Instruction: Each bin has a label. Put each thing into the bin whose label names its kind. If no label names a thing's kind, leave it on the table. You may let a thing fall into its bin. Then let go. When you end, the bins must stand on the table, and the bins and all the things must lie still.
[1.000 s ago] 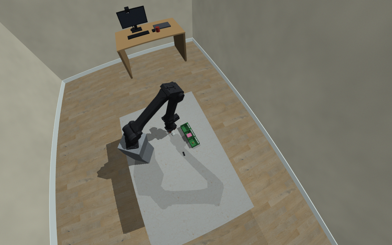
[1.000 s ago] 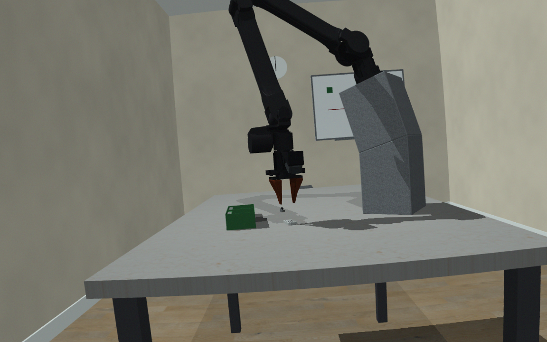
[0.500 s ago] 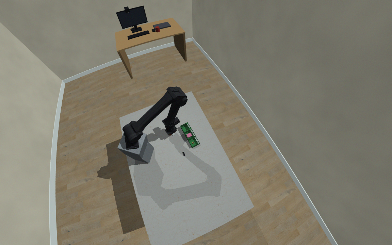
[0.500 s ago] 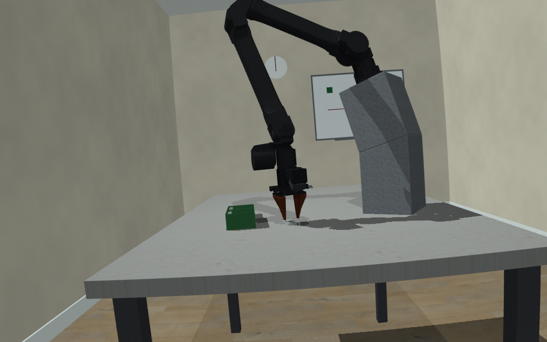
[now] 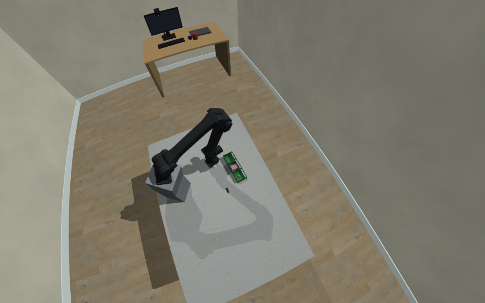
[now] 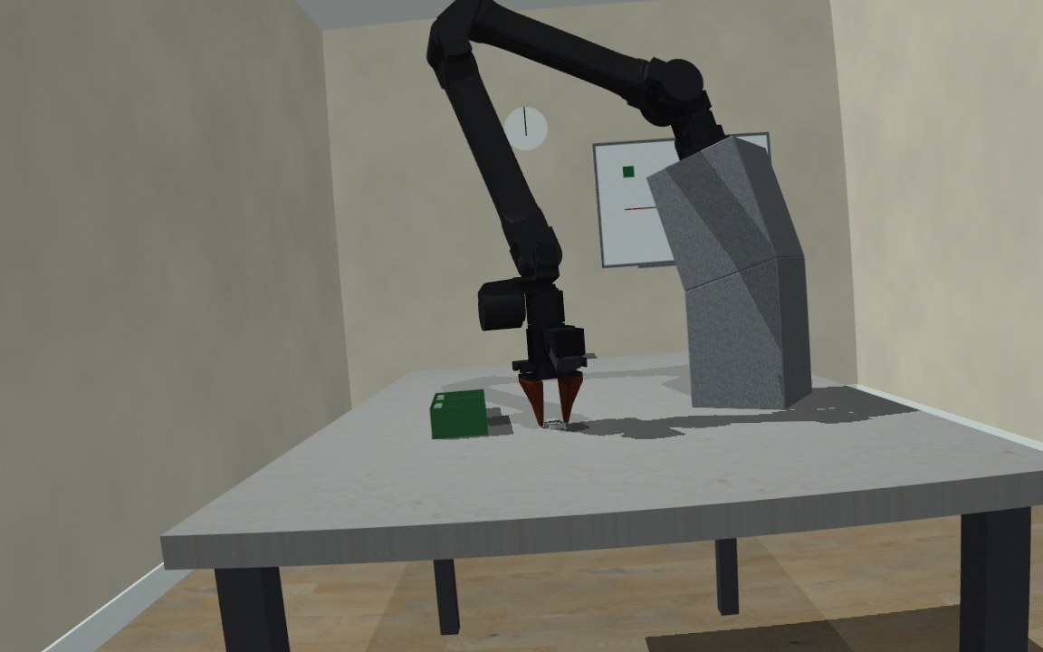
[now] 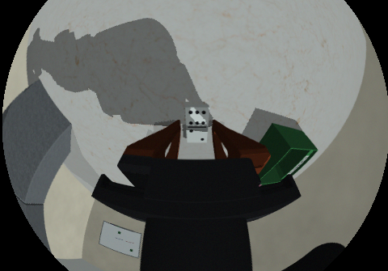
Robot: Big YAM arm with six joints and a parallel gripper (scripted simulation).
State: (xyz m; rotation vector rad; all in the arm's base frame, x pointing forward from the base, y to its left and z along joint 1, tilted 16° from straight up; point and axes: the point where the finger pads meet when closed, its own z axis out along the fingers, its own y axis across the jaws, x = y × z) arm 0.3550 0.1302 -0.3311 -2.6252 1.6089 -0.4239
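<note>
A small white domino with black dots [image 7: 196,118] lies flat on the grey table; it also shows in the exterior view [image 6: 555,424]. My gripper [image 7: 196,124] is lowered onto the table with its brown fingers either side of the domino, partly open and not pressing it. In the exterior view the fingertips [image 6: 551,417] reach the table top. A row of green bins [image 5: 235,166] stands just beside the gripper; the middle bin holds a pink thing [image 5: 233,166]. The bins also show in the exterior view [image 6: 458,413] and the wrist view [image 7: 286,154]. A small black thing [image 5: 227,189] lies on the table nearer the front.
The grey pedestal of the arm [image 6: 740,283] stands at one long edge of the table, on the other side of the gripper from the bins. A wooden desk with a monitor [image 5: 184,41] stands far off by the wall.
</note>
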